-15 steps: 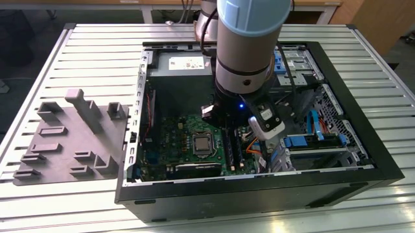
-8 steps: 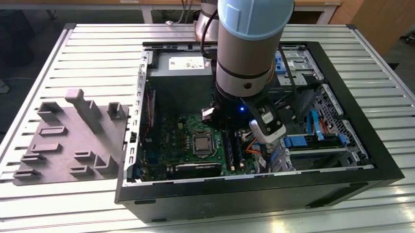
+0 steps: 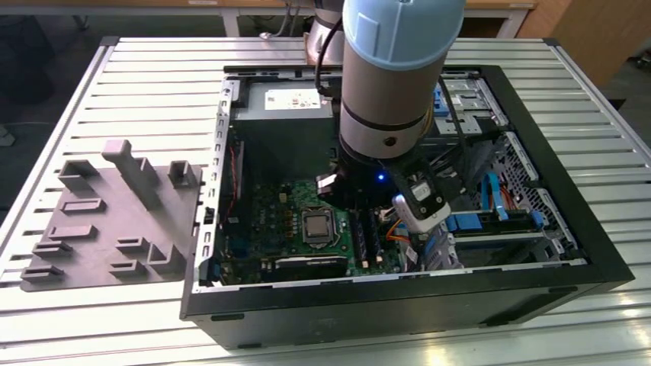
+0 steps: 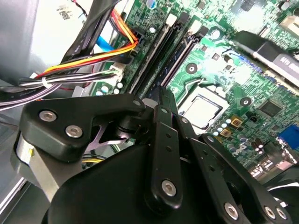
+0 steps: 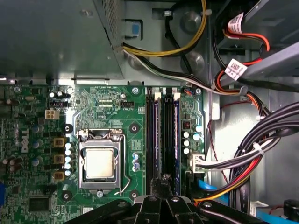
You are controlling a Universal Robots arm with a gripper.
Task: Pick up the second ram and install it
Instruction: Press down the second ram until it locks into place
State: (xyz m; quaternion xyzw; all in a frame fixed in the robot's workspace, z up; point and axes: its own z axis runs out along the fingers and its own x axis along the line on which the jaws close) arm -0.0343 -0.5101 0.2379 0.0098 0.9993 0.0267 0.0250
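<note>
Looking down into an open black computer case [image 3: 407, 309] lying on its side on the slatted metal table [image 3: 152, 76], beside a grey moulded fixture tray [image 3: 102, 244] at the exterior view's left. Finding inside the case a green motherboard [image 3: 264, 221] carrying a bare silver processor [image 5: 99, 163] in its socket, a grey power-supply box [image 3: 285, 99] against the far wall, bundles of black, red, yellow and orange cables [image 5: 243, 158] and blue drive clips [image 3: 473, 221] at the exterior view's right. Reaching into the case from above with the arm [image 3: 397, 76], its grey-blue wrist covering much of the board. Hovering with the claw [image 5: 164, 177] over the middle of the long black memory slots [image 5: 150, 140], in line with them and next to the processor. Keeping the claw narrow, its black tips [image 4: 161, 95] drawn almost together in both wrist views; not telling from these views whether anything thin is pinched between them. Showing the second ram [image 5: 175, 135] as a thin bluish strip standing on edge in the row of slots, just beyond the claw tips and slightly to the cable side of them. Bearing a white label on the power-supply box and small white tags [image 5: 235, 70] on the red cables, all with print too small for reading.
</note>
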